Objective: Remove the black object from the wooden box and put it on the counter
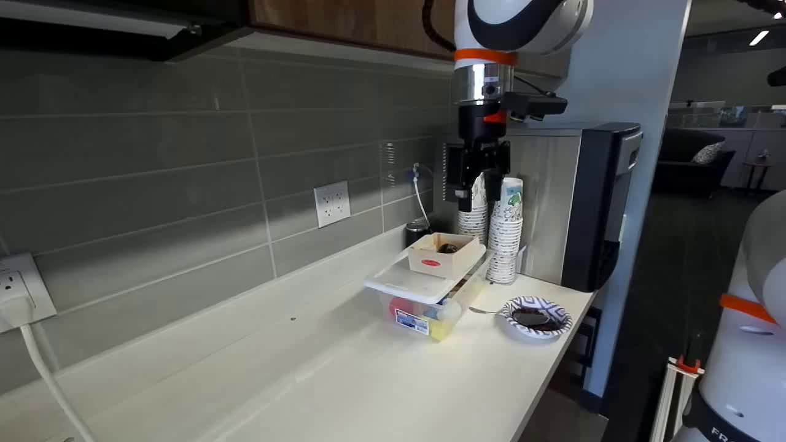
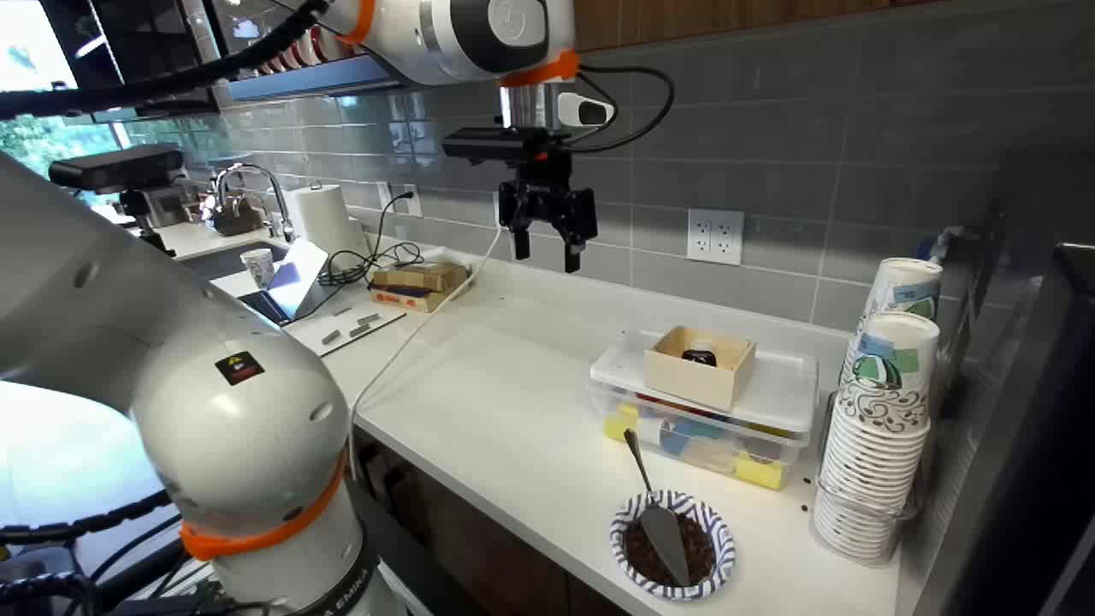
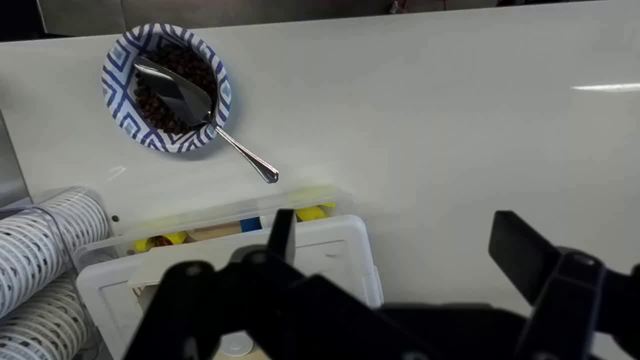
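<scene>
The wooden box (image 1: 424, 262) sits on top of the lidded tub and also shows in an exterior view (image 2: 678, 380). The black object (image 1: 447, 248) lies inside the box and also shows in an exterior view (image 2: 700, 356). In the wrist view only part of the box (image 3: 192, 256) shows, and the black object is hidden by the gripper. My gripper (image 1: 479, 197) is open and empty, well above the counter (image 2: 522, 359). It also shows in an exterior view (image 2: 547, 254) and in the wrist view (image 3: 395, 220), with its fingers wide apart beside the tub's end.
The clear tub with a white lid (image 2: 783, 389) stands near the tiled wall. Stacked paper cups (image 1: 505, 245) stand beside it. A patterned bowl (image 1: 522, 331) with dark beans and a cake server (image 2: 663, 539) is near the front edge. A wooden cabinet (image 1: 356, 24) hangs above.
</scene>
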Controlling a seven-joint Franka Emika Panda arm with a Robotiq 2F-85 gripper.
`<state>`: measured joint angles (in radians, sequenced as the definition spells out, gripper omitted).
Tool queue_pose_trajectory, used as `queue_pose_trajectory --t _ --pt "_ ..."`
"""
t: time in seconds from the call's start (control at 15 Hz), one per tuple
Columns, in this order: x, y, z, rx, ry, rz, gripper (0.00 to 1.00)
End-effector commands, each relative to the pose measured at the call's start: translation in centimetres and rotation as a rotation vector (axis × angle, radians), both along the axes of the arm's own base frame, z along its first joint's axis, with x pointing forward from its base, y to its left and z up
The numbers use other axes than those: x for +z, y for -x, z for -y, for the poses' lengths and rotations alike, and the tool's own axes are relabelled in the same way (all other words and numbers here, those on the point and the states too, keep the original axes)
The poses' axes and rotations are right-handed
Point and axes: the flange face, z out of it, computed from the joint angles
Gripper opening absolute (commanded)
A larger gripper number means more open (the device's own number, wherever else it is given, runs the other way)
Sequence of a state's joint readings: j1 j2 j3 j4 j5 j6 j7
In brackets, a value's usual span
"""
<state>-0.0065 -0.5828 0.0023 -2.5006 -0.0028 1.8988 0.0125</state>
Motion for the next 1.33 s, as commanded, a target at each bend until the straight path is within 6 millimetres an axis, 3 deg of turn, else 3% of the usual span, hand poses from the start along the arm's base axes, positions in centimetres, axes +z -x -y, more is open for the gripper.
queue_pose_trajectory --t 0.0,1.07,1.27 --pt "0.1 0.0 0.0 0.000 0.000 -0.001 1.00" --pt "0.1 0.0 0.0 0.000 0.000 -0.001 1.00" --pt "-1.5 -1.3 0.2 -0.009 0.006 0.002 1.00"
